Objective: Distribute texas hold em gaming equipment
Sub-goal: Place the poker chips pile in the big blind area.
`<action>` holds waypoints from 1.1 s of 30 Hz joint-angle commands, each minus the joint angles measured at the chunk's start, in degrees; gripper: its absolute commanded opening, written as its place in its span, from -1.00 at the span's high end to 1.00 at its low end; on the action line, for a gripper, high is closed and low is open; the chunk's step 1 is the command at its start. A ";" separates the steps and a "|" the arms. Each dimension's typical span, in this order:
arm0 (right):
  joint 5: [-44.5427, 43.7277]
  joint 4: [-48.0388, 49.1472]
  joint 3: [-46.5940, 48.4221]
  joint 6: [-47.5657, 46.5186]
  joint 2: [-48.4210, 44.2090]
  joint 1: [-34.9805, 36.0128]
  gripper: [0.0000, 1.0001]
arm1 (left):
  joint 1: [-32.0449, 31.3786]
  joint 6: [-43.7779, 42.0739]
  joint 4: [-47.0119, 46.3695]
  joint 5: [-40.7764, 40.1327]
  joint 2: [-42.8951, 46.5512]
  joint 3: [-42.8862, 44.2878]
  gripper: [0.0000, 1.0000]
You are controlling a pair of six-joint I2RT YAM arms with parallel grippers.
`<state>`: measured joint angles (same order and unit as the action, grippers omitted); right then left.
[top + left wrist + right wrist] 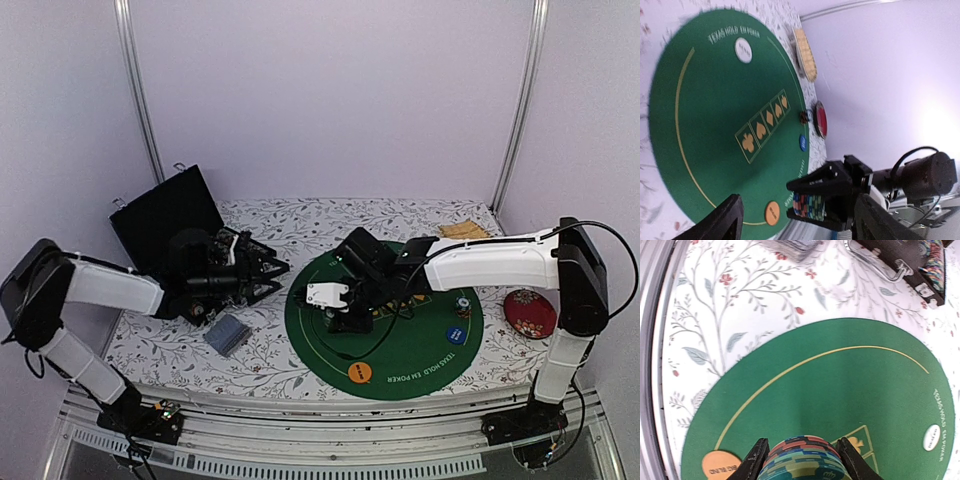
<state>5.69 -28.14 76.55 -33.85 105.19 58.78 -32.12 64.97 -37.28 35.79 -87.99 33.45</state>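
My right gripper (pixel 337 314) is over the left part of the green poker mat (pixel 420 350), shut on a stack of striped poker chips (pixel 802 460); the stack also shows in the left wrist view (pixel 812 206). My left gripper (pixel 277 277) is open and empty, between the black case (pixel 160 225) and the mat, pointing at the mat. A grey-blue card deck (pixel 228 333) lies in front of it. On the mat lie an orange disc (pixel 360 372), a blue disc (pixel 456 333), a white disc (pixel 743 50) and a small chip stack (pixel 462 303).
The open black case at the back left holds more chips (pixel 935 255). A red round cushion (pixel 530 313) lies right of the mat, and a tan slatted mat (pixel 465 230) lies at the back right. Floral cloth (pixel 300 225) covers the table.
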 commanded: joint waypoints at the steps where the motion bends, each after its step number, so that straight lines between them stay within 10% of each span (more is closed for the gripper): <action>1: 2.25 -0.44 -2.09 3.77 0.53 3.14 0.94 | 3.84 -16.78 27.45 -11.17 11.07 6.91 -0.64; 14: 4.65 2.54 -1.13 11.10 7.46 4.76 0.94 | 10.59 -31.58 57.63 -33.70 29.30 15.54 -0.72; 33: 5.64 4.36 0.06 11.12 13.46 4.08 0.80 | 10.68 -33.40 58.95 -34.16 29.62 16.63 -0.73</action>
<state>10.59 -25.02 75.48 -23.11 115.70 63.26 -21.89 32.49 20.95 1.58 -58.41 48.82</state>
